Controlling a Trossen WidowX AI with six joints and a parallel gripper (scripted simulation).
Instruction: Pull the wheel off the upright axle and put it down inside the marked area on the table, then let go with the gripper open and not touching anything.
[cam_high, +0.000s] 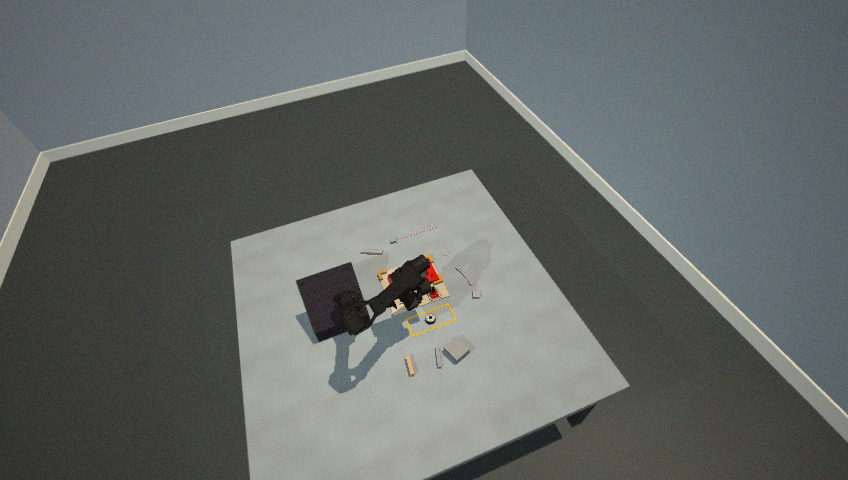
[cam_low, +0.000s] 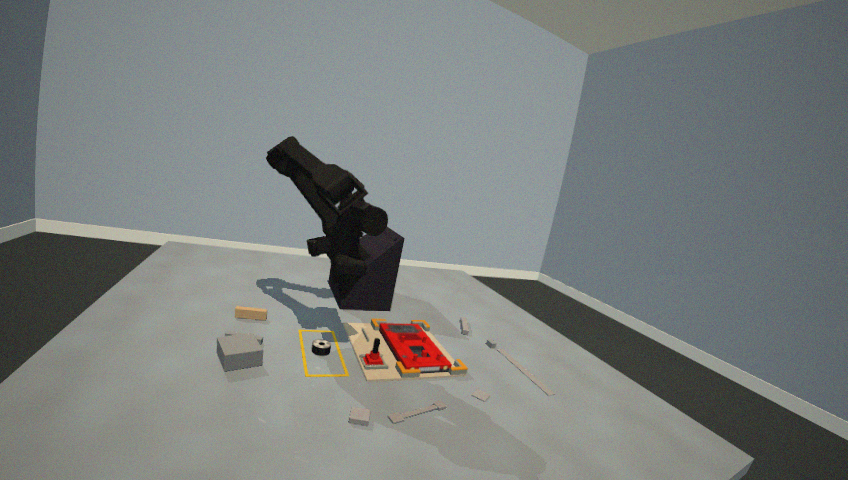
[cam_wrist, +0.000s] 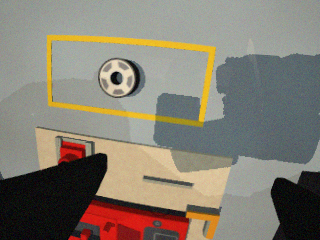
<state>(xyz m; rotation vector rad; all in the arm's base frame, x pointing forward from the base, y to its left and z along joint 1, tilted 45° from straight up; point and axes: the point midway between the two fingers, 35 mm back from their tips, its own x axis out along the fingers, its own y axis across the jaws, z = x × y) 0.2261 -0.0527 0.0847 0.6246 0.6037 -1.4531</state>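
Note:
The wheel (cam_high: 430, 321) (cam_low: 321, 350) (cam_wrist: 106, 80), black with a pale spoked face, lies flat on the table inside the yellow outline of the marked area (cam_high: 434, 328) (cam_low: 326, 375) (cam_wrist: 50, 75). It touches no yellow line. The upright black axle (cam_low: 376, 346) stands bare on its red foot (cam_low: 373, 359) (cam_wrist: 72, 148) on the beige board. My gripper (cam_wrist: 190, 174) is open and empty, with its fingertips wide apart above the board. It is clear of the wheel. In the top and exterior views the dark arm blends with its fingers, so their tips are hard to make out.
The beige board (cam_low: 371, 373) (cam_wrist: 117, 152) also carries a red part (cam_low: 410, 342) (cam_wrist: 120, 227) between orange corners. A grey block (cam_high: 457, 349) (cam_low: 239, 355) and an orange bar (cam_high: 410, 365) (cam_low: 250, 313) lie beyond the marked area. Several small pale pieces lie around the board's other sides.

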